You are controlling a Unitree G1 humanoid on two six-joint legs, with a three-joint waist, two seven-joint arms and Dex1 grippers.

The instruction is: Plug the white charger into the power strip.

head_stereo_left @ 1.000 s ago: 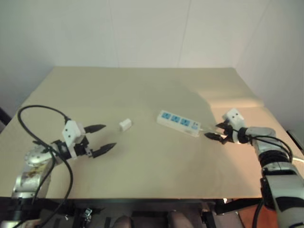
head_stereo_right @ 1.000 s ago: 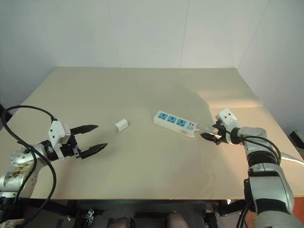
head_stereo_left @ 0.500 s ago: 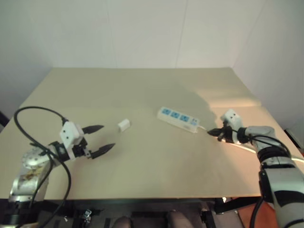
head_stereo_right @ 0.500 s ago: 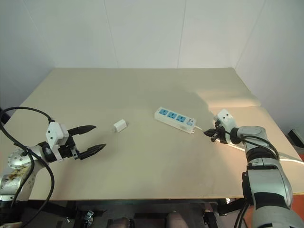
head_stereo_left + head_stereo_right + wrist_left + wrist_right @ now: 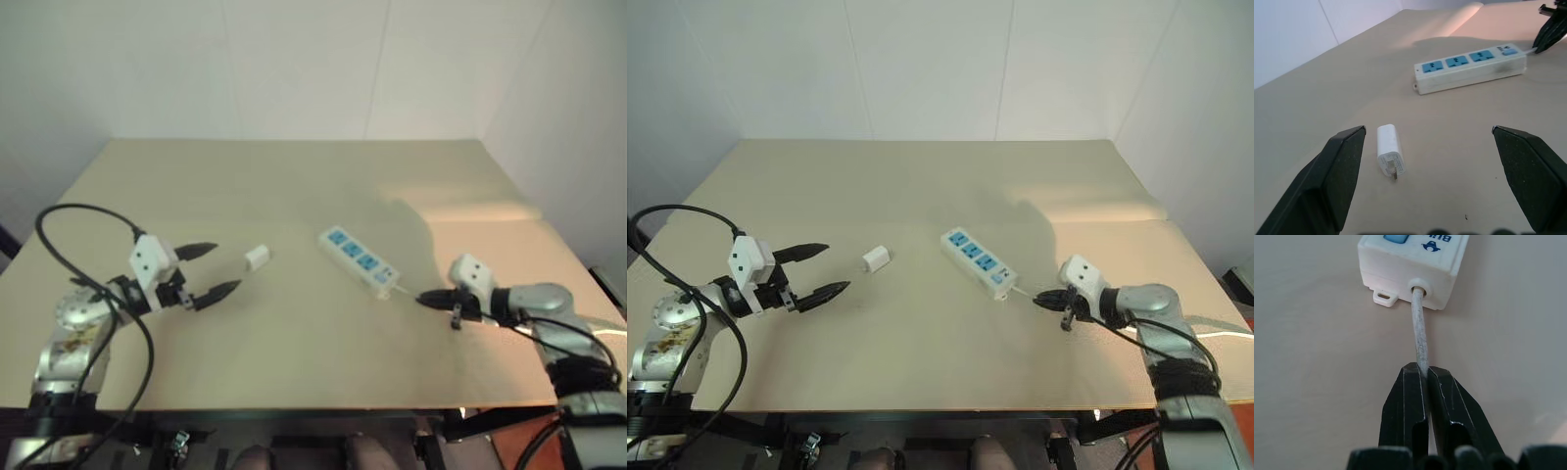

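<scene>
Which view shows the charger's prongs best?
The left wrist view: the charger lies close between the open left gripper's fingers, prongs facing the camera. Both eye views show it as a small white block.

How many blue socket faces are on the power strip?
3, in one row along the top of the power strip: one near its free end, one in the middle, one next to the switch end, where the cord leaves. None looks hidden.

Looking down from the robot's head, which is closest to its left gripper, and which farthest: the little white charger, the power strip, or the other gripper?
1. The white charger, just beyond the open left gripper.
2. The power strip, mid-table, further right.
3. The right gripper, far right, shut on the strip's cord.
</scene>
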